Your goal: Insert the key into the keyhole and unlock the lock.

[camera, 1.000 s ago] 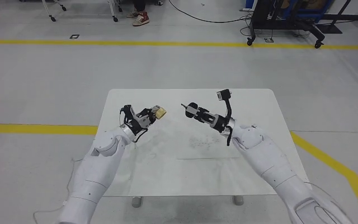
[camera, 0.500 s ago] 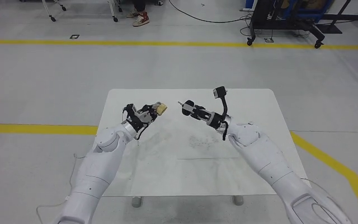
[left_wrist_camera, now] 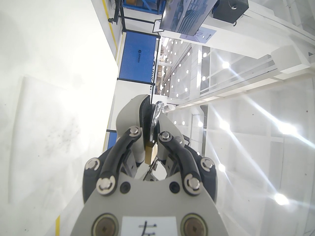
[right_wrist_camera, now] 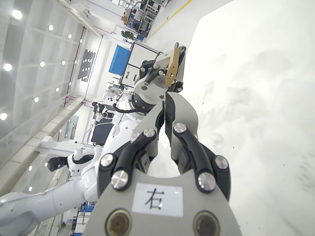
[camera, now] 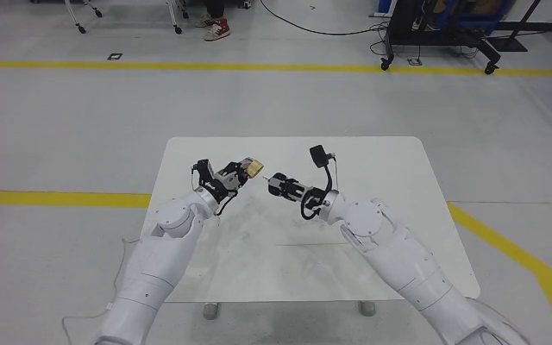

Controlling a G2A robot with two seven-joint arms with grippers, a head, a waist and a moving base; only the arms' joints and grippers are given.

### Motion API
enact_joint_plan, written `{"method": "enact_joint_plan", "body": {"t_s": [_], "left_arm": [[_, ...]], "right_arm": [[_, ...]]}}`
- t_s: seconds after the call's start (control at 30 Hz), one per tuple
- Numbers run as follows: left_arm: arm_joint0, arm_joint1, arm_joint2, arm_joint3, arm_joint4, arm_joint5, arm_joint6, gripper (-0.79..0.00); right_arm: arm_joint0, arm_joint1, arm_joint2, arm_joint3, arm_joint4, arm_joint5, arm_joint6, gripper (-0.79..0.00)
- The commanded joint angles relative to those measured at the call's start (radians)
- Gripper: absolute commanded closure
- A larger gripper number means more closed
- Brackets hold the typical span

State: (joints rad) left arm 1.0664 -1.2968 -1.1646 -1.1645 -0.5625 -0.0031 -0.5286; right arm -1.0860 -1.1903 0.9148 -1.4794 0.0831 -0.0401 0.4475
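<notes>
A brass padlock (camera: 250, 167) is held above the white table (camera: 388, 224) by my left gripper (camera: 241, 169), which is shut on it. In the left wrist view the silver shackle (left_wrist_camera: 157, 112) sits between the fingers (left_wrist_camera: 130, 119) and the brass body (left_wrist_camera: 150, 154) lies nearer the palm. My right gripper (camera: 278, 184) is shut on a thin metal key (camera: 270, 179) whose tip points at the padlock, a short gap away. From the right wrist, the padlock (right_wrist_camera: 172, 65) stands just beyond my closed right gripper (right_wrist_camera: 166, 99); the key is mostly hidden between the pads.
Both arms meet over the table's rear middle. Faint dark smudges (camera: 306, 220) mark the tabletop. Yellow floor lines (camera: 78, 198) run beside the table, and a dark equipment frame (camera: 440, 34) stands far behind.
My right gripper with the key has travelled left toward the padlock, and its wrist has turned. My left gripper has shifted slightly right with the padlock, narrowing the gap.
</notes>
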Motion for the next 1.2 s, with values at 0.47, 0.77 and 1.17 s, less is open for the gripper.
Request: {"method": "enact_joint_plan", "body": {"t_s": [0.47, 0.77, 1.17], "left_arm": [[0.005, -0.001, 0.005, -0.008, 0.050, -0.008, -0.014, 0.000], [0.009, -0.002, 0.007, -0.014, 0.081, -0.020, -0.005, 0.000], [0.015, -0.004, 0.005, -0.022, 0.089, -0.029, -0.008, 0.000]], "right_arm": [[0.011, -0.025, -0.011, 0.047, 0.034, 0.007, 0.009, 0.000], [0.016, -0.033, -0.001, 0.063, 0.045, -0.001, 0.018, 0.000], [0.023, -0.046, 0.006, 0.093, 0.056, -0.003, 0.018, 0.000]]}}
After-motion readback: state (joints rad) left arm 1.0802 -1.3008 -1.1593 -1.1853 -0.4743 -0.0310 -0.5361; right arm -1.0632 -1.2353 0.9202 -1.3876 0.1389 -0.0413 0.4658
